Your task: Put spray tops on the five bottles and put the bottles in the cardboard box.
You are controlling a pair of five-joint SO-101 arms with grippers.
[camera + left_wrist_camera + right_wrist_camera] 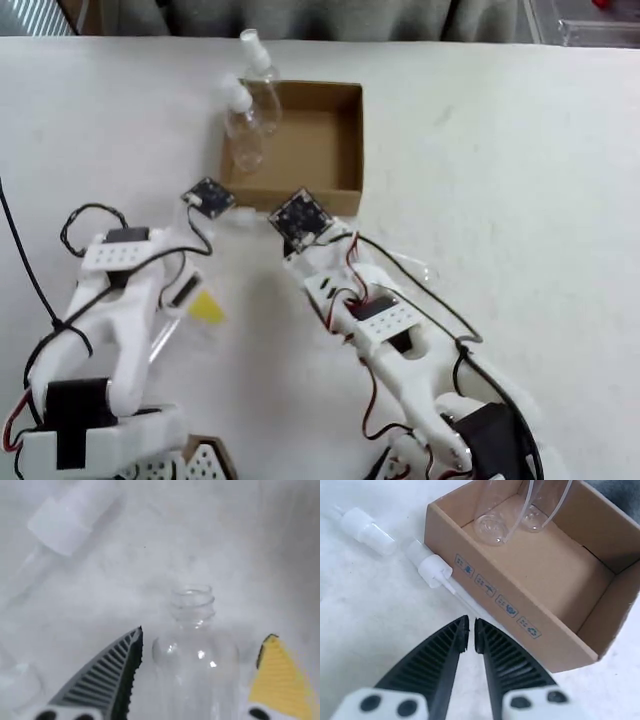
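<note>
A clear bottle (195, 645) with a bare threaded neck lies between the black finger (107, 680) and the yellow finger (277, 680) of my left gripper (200, 632), which is open with small gaps on both sides. A white spray top (70, 515) lies on the table beyond it. My right gripper (471, 622) is shut on nothing, just short of the cardboard box (495, 600), with a white spray top (432, 570) and its thin tube right ahead. Two capped bottles (250, 110) lean in the box's left side (300, 150).
A clear cap-like piece (367, 525) lies on the white table past the spray top near the box corner. Both arms sit close together in front of the box (345, 195). Cables loop around the arms. The table's right side (520, 200) is open.
</note>
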